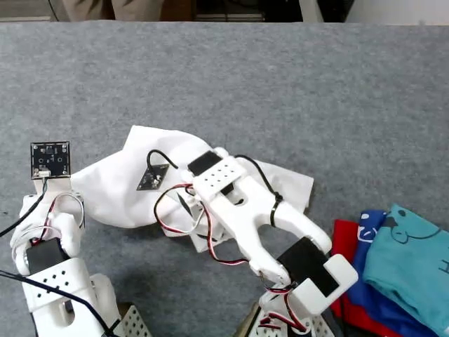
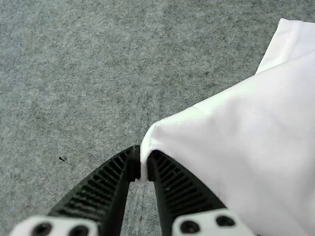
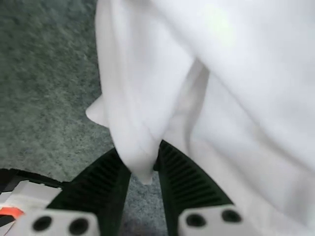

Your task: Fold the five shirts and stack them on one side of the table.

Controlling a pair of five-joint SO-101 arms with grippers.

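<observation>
- High view: white shirt (image 1: 112, 191) lies crumpled mid-table (image 1: 280, 91), well apart from the pile (image 1: 407, 260), not yet folded.
- Pile = teal shirt on top, blue (image 1: 368, 284) and red (image 1: 344, 239) under it, at the table edge. Looks like three done, so this would be the fourth.
- Left gripper (image 2: 141, 169): jaws nipped tight on a corner of the white shirt, at the end farthest from the pile. Cloth hangs from the pinch, with bare table beside it.
- Right gripper (image 3: 143, 168): jaws narrow, clamped on a hanging fold of the same shirt, on the part nearer the pile. That arm (image 1: 245, 210) lies across the shirt's middle.
- Step, my read: start of the fold on the white shirt. Both claws have cloth and it needs spreading flat first.
- Next move probably calls for:
  - lifting both pinches together and pulling them apart to take out the bunching;
  - laying the shirt flat, then carrying one edge over.
- Uneven lift would likely twist the cloth.
- Right claw may hold more than one layer. Can't tell.
</observation>
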